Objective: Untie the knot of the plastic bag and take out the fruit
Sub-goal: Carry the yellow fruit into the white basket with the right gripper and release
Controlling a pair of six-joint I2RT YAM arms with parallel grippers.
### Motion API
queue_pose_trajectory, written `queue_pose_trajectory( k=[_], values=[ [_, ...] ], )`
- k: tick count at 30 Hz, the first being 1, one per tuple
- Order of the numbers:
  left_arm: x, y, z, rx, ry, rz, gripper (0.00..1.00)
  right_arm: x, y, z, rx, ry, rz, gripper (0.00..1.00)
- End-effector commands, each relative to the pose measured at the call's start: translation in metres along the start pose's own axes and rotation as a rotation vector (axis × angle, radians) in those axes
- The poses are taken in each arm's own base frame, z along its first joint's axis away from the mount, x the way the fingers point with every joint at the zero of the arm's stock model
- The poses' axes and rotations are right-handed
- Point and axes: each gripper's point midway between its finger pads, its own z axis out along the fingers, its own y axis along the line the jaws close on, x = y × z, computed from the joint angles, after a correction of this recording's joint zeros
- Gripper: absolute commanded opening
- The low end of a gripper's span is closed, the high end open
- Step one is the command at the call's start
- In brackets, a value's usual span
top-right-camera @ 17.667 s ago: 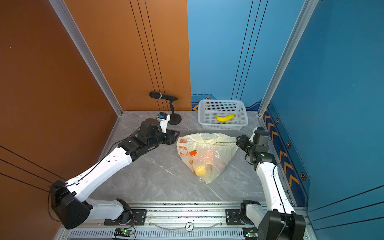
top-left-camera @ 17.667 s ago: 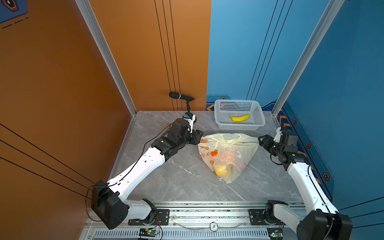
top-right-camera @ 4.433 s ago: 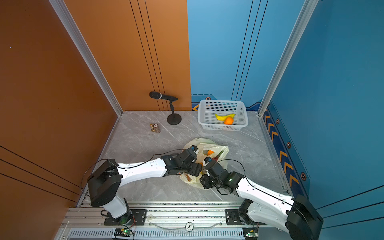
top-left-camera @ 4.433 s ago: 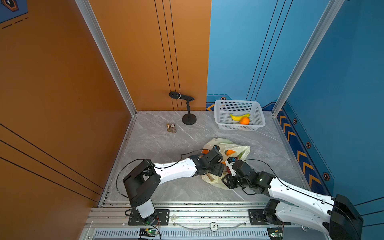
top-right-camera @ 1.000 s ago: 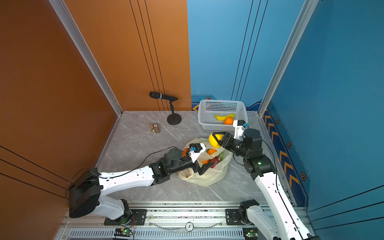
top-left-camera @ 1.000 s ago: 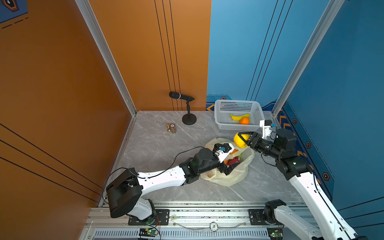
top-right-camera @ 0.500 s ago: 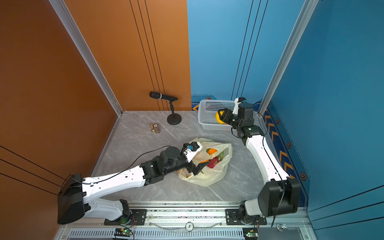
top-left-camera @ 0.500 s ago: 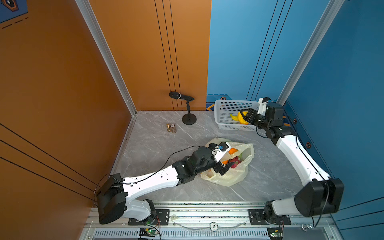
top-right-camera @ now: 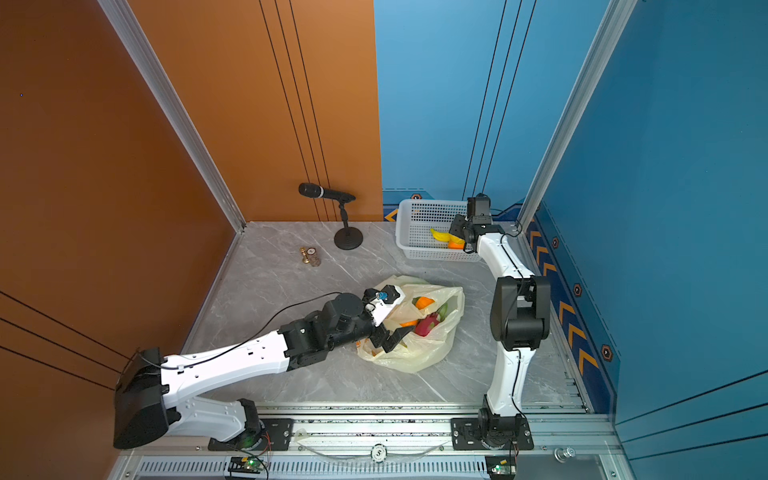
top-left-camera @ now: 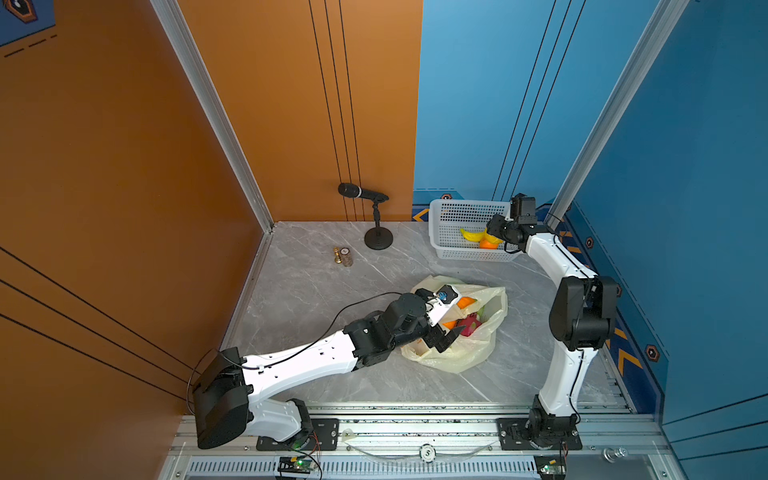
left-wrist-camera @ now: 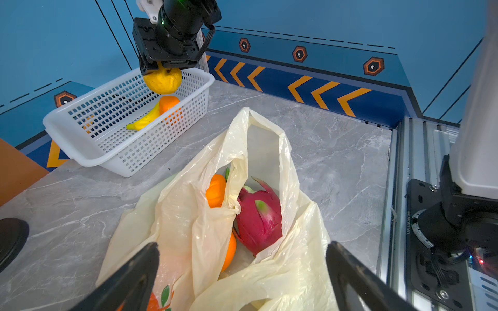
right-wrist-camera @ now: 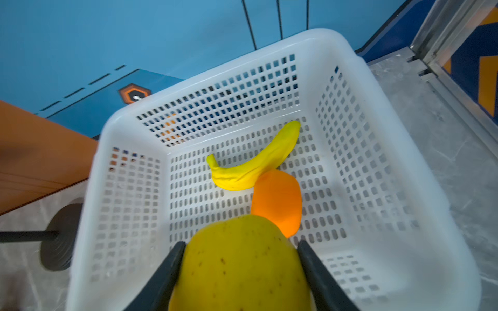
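Note:
The pale-yellow plastic bag (top-left-camera: 465, 349) (top-right-camera: 419, 353) (left-wrist-camera: 188, 229) lies mid-table with its mouth gaping. The knot is out of view. Fruit shows inside: a pink dragon fruit (left-wrist-camera: 258, 215) and two oranges (left-wrist-camera: 215, 188) (left-wrist-camera: 229, 253). My left gripper (top-left-camera: 446, 336) (top-right-camera: 395, 337) (left-wrist-camera: 244, 246) hovers open over the bag's near side, holding nothing. My right gripper (top-left-camera: 494, 237) (top-right-camera: 457, 237) (right-wrist-camera: 242, 243) is shut on a yellow lemon (right-wrist-camera: 239, 269) (left-wrist-camera: 163, 79) just above the white basket (top-left-camera: 449, 205) (right-wrist-camera: 336, 40).
An orange (right-wrist-camera: 277, 199) and a banana (right-wrist-camera: 256, 164) lie in the basket at the back right. A microphone stand (top-left-camera: 376, 239) and small trinkets (top-left-camera: 344, 256) sit at the back left. Walls close three sides; a metal rail (top-left-camera: 415, 419) runs along the front.
My right gripper has carried the lemon from above the bag back to over the basket. My left gripper has moved towards the bag's near side, still open.

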Motion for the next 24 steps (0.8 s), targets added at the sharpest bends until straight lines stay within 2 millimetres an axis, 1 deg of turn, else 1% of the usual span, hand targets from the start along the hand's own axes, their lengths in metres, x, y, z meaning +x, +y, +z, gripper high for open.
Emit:
queue_pose_trajectory(
  k=[1,5,9,16,21,23,24],
  values=[
    [-0.012,0.0,-0.006,-0.015,-0.016,-0.004,0.97,-0.008,-0.024,0.011,0.115,0.009,-0.043,0.39],
    [-0.014,0.001,-0.008,-0.019,-0.022,-0.012,0.97,-0.003,-0.05,0.029,0.226,0.049,-0.057,0.4],
    [-0.015,0.0,-0.009,-0.019,-0.024,-0.012,0.97,0.005,-0.066,0.046,0.278,0.083,-0.061,0.39],
    [-0.015,-0.001,-0.01,-0.02,-0.023,-0.013,0.97,0.022,-0.071,0.076,0.286,0.149,-0.071,0.39],
    [-0.016,0.003,-0.012,-0.045,-0.029,-0.027,0.97,0.034,-0.064,0.088,0.248,0.183,-0.044,0.41],
    [-0.016,0.006,-0.011,-0.061,-0.029,-0.035,0.97,0.035,-0.061,0.089,0.237,0.185,-0.043,0.45],
    [-0.014,0.007,-0.011,-0.069,-0.025,-0.039,0.98,0.035,-0.06,0.089,0.234,0.185,-0.041,0.49]
  ],
)
